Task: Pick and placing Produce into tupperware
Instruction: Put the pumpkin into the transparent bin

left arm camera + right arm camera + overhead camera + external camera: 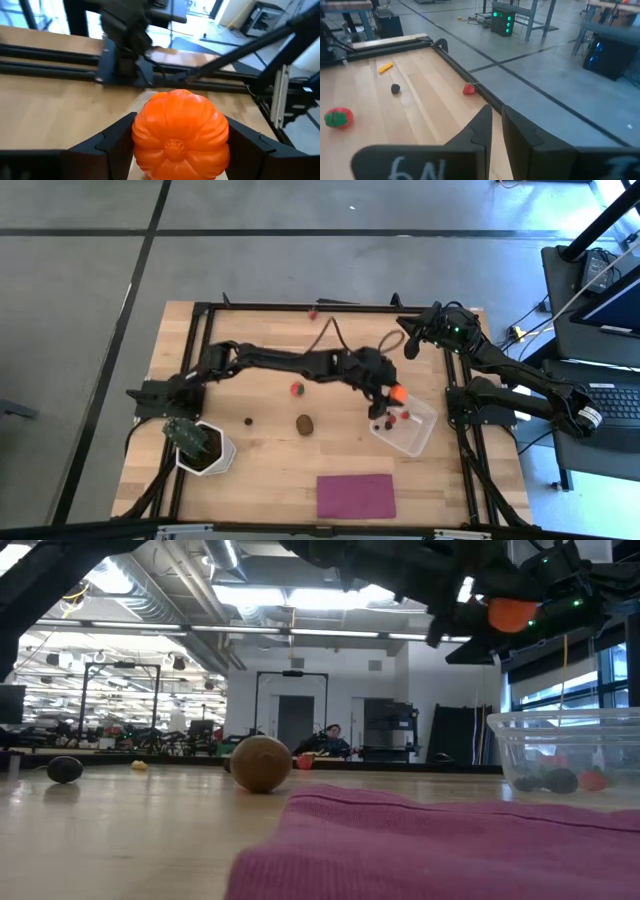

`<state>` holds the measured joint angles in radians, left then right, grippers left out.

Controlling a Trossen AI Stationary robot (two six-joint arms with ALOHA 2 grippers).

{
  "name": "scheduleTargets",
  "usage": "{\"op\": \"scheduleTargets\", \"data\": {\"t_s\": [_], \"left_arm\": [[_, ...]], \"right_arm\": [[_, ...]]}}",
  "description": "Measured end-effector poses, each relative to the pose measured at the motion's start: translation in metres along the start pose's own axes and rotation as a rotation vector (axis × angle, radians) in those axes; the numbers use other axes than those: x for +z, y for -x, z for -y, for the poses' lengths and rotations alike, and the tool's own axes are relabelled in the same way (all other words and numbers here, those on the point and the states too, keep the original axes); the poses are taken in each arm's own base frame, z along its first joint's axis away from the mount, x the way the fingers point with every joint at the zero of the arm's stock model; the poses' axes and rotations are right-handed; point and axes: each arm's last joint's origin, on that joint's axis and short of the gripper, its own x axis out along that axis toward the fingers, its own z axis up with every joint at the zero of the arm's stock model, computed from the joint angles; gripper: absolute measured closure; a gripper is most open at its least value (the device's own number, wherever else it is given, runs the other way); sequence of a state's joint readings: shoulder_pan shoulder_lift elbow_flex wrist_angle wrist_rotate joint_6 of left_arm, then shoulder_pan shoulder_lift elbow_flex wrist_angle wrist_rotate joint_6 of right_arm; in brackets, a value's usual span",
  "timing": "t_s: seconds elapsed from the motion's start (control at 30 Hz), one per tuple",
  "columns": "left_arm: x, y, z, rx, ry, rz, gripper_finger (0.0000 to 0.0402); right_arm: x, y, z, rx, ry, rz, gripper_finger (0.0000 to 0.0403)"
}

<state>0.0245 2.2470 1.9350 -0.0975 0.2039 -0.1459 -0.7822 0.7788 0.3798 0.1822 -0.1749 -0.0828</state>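
A few small pieces are already seen in the clear tub (418, 438); the orange pumpkin (397, 392) is held in the left gripper (392, 394) just above its rim; the right gripper (411, 344), narrowly closed and empty, waits at the table's far right corner; the brown oval (304, 424), the red-and-green piece (297, 389) and two dark berries (249, 420) are left on the table (270, 470).

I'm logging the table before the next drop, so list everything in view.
pumpkin: one, orange, held over the tub's edge
tub: one, clear, table's right side
red pieces: at least two, red, in the tub
dark berries: count unclear, dark, in the tub
red-and-green piece: one, mid-table
brown oval: one, mid-table
loose berries: two, black, one left of the oval, one farther back
loose red piece: one, far edge
yellow bit: one, loose on the table
cloth: one, magenta, near edge
plant: one, green in white pot, near-left
left gripper: shut on the pumpkin
right gripper: shut, empty, far-right corner
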Motion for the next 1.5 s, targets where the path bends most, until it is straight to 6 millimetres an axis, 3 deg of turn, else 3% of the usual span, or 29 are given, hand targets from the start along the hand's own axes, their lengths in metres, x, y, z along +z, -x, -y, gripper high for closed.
{"op": "scheduleTargets", "data": {"t_s": [0.27,0.57,0.9,1.5], "left_arm": [[-0.041,-0.042,0.031,-0.012,-0.001,-0.005,0.0167],[-0.084,-0.068,0.024,0.031,0.077,-0.106,0.0167],[-0.083,-0.067,0.012,0.051,0.093,-0.105,0.0161],[-0.083,-0.067,0.012,0.044,0.095,-0.101,0.0146]], "right_arm": [[-0.001,0.0,0.0,0.001,-0.082,-0.013,0.0356],[-0.011,0.001,-0.001,0.005,-0.098,-0.109,0.0356],[-0.017,0.001,-0.002,0.008,-0.106,-0.172,0.0357],[-0.017,0.001,-0.002,0.008,-0.102,-0.172,0.0356]]}}
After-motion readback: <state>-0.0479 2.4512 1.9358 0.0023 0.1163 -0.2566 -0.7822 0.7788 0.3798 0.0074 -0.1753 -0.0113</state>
